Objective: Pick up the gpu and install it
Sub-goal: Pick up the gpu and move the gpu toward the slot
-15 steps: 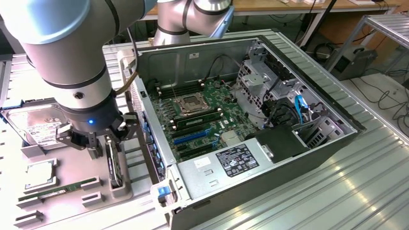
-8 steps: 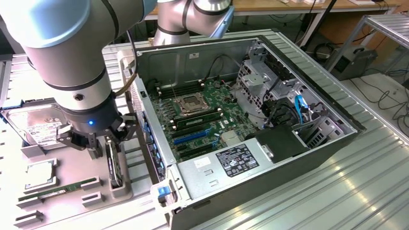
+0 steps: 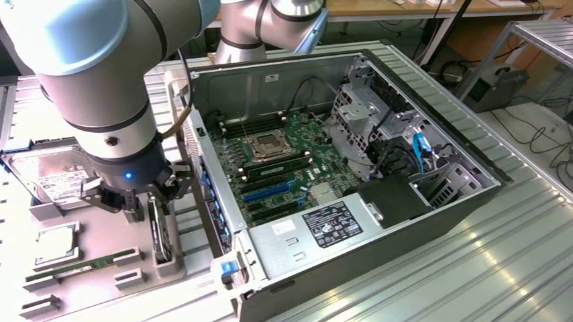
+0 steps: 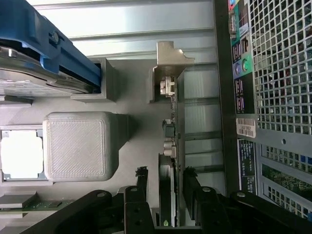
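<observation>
Steady now: my tool is partly open, flanking the gpu and gripping nothing.
Card stands on edge in its holder beside the case — closing off-centre could tilt or jam it.

Upper end of gpu hidden behind hand. One corner of hard drive covered by arm; its label print too small to read.

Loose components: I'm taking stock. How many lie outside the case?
4: hard drive farthest back, CPU nearer, RAM stick nearest, gpu on edge beside the case; the arm may hide more.
</observation>
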